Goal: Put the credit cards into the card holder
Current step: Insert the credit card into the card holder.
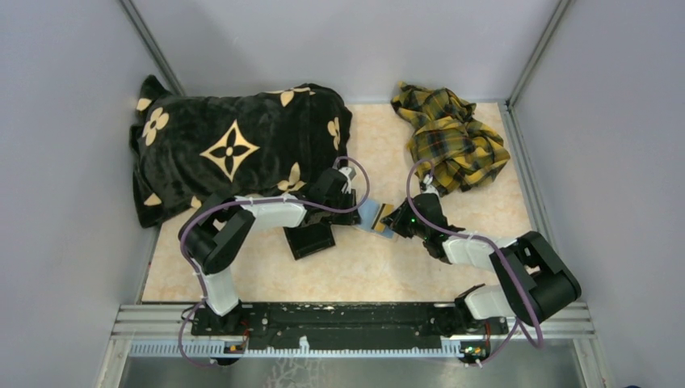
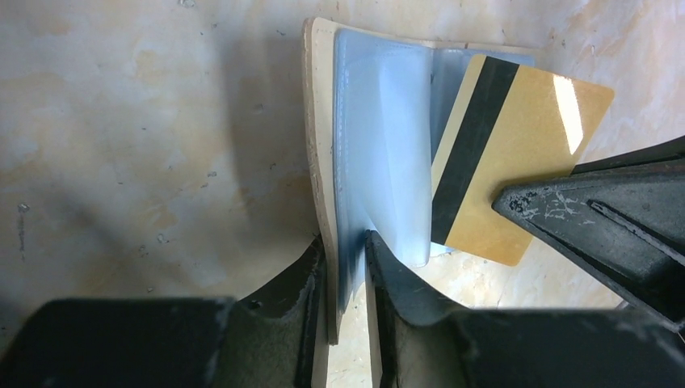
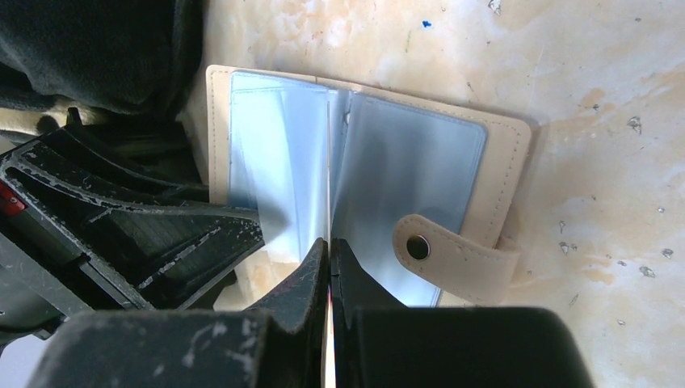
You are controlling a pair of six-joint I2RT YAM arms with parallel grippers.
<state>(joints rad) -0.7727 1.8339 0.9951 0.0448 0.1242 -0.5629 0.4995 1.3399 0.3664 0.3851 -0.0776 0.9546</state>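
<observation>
The tan card holder [image 3: 505,153] lies open on the table, its blue plastic sleeves [image 3: 404,170] facing up and its snap tab [image 3: 456,257] at the near right. A gold credit card [image 2: 525,145] with a black stripe slants over the sleeves, its far end against the middle fold. My right gripper [image 3: 331,241] is shut on that card's near end. My left gripper [image 2: 346,242] straddles the holder's cover edge [image 2: 319,121]. Its jaws stand slightly apart, and table shows through between them. From above, both grippers meet at the holder [image 1: 371,213] mid-table.
A black blanket with gold flowers [image 1: 234,149] fills the back left, close behind the left arm. A yellow plaid cloth [image 1: 452,137] is bunched at the back right. A black rectangular tray [image 1: 311,240] lies under the left forearm. Grey walls enclose the table.
</observation>
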